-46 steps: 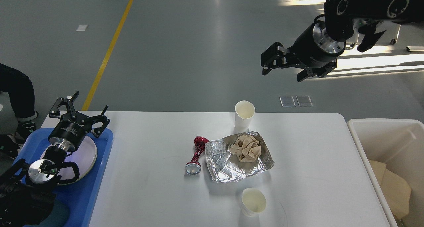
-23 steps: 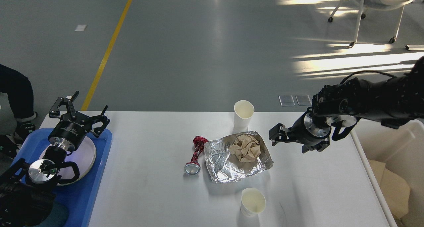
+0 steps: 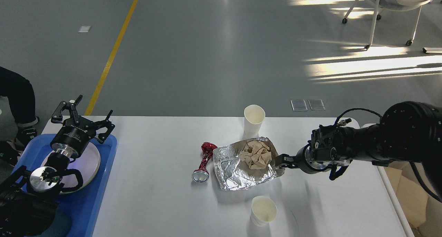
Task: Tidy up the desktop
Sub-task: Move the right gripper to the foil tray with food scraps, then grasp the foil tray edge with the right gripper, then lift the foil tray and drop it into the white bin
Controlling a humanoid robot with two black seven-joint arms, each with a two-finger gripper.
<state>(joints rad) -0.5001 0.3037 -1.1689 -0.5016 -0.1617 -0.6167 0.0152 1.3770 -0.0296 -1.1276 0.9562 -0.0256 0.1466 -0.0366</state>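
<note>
Since the earlier frame your right pincer point(image 3: 280, 161) drops to the foil tray point(image 3: 247, 164) edge on the worktop point(image 3: 159, 181); its finger spacing is unreadable. Your left pincer point(image 3: 83, 114) hangs spread over the blue tray point(image 3: 103, 181).

Two black arms. Left gripper point(image 3: 82, 114): black two-finger linkage type, thin open-frame fingers, small white lettering on its black cylindrical body, silver ring behind it, round silver joint cap with a green dot lower down. Right gripper point(image 3: 280, 162): black, small, silver metal flange at the wrist, black cable looped over bulky rounded black links.
</note>
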